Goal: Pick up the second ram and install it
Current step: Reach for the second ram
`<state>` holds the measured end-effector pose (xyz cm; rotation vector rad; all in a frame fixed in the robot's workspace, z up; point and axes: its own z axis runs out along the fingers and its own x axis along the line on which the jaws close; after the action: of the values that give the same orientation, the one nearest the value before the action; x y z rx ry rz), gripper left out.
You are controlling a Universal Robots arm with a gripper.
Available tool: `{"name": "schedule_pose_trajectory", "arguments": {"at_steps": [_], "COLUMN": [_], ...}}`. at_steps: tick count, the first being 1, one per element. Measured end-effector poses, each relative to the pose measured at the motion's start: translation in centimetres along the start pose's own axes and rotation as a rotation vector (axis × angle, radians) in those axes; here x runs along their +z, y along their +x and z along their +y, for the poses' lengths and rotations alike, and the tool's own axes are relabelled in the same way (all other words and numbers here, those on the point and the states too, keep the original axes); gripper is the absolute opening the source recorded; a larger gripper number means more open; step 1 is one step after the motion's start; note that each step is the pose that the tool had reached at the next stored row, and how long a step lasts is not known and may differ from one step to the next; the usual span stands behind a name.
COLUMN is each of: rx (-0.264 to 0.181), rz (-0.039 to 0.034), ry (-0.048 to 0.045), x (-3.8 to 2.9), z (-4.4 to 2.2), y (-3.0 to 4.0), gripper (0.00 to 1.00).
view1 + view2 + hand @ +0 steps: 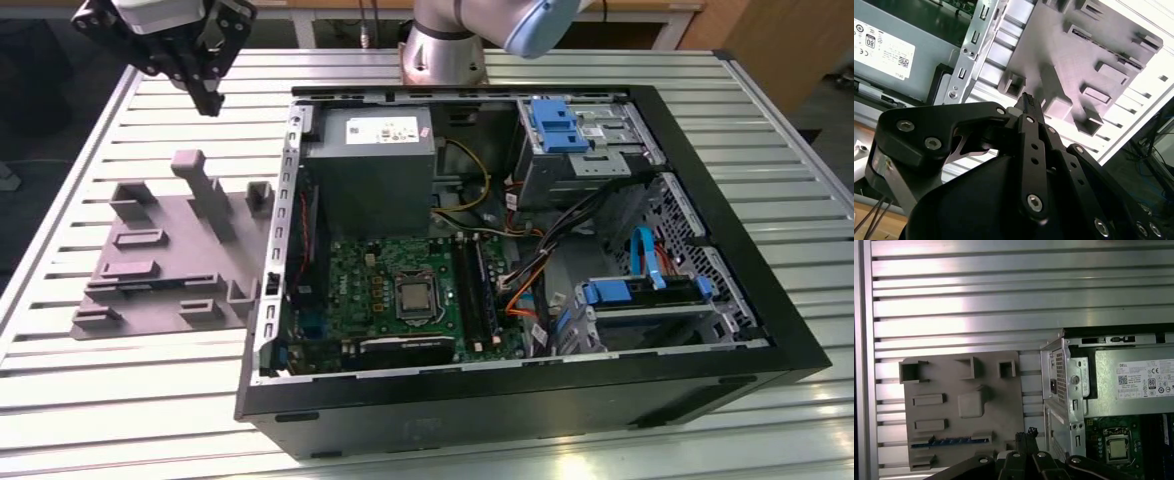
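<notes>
One gripper [210, 100] [1029, 101] [1026, 433], black, is hanging in the air above the grey slotted tray [160, 260] [1054, 30] [994, 405], touching neither the tray nor the computer case. In all three views its fingers are meeting tip to tip and gripping nothing. One second ram [949, 441], a thin dark strip with a bluish sheen, is standing on edge in a long narrow slot of the tray in the first wrist view, well apart from the fingertips. In the exterior view I cannot tell which slot is holding it. One tray, moulded with upright pockets and low blocks, is lying flat on the slatted metal table [134, 400] [1004, 305], just beside the case on the exterior view's left. One black computer case [534, 400] [1059, 380] is lying on its side with its panel off. It is showing a grey power-supply box [367, 170] [884, 45] [1134, 385], a green motherboard [387, 270] [1104, 425] with a square processor [416, 297] [1116, 450], and blue drive brackets [554, 125] at the exterior view's right. One arm base [441, 45] is standing behind the case.
</notes>
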<state>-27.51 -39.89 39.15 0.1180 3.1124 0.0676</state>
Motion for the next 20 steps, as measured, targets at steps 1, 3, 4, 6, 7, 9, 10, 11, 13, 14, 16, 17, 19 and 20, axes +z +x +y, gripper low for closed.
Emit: {"name": "schedule_pose_trajectory", "arguments": {"at_steps": [1,3,4,6,7,9,10,11,13,14,16,17,19,20], "rx": [0.0,0.0,0.0,0.0,0.0,0.0,0.0,0.0,0.0,0.0,0.0,0.0,0.0,0.0], "rz": [0.0,0.0001,0.0,0.0,0.0,0.0,0.0001,0.0,0.0,0.0001,0.0001,0.0,0.0,0.0], "ry": [0.0,0.0,0.0,0.0,0.0,0.0,0.0001,0.0,0.0,0.0,0.0,0.0,0.0,0.0], "x": [0.0,-0.01,-0.01,-0.01,-0.01,-0.01,-0.01,-0.01,-0.01,-0.01,-0.01,-0.01,-0.01,-0.01], "z": [-0.01,-0.04,-0.05,-0.08,-0.09,-0.12,-0.14,-0.15,-0.18,-0.19,-0.22,-0.23,-0.26,-0.28], "y": [0.16,0.52,0.69,1.06,1.24,1.59,1.78,1.95,2.3,2.48,2.83,3.02,3.43,3.64], "gripper": [0.11,0.11,0.11,0.11,0.11,0.11,0.11,0.11,0.11,0.11,0.11,0.11,0.11,0.11]}}
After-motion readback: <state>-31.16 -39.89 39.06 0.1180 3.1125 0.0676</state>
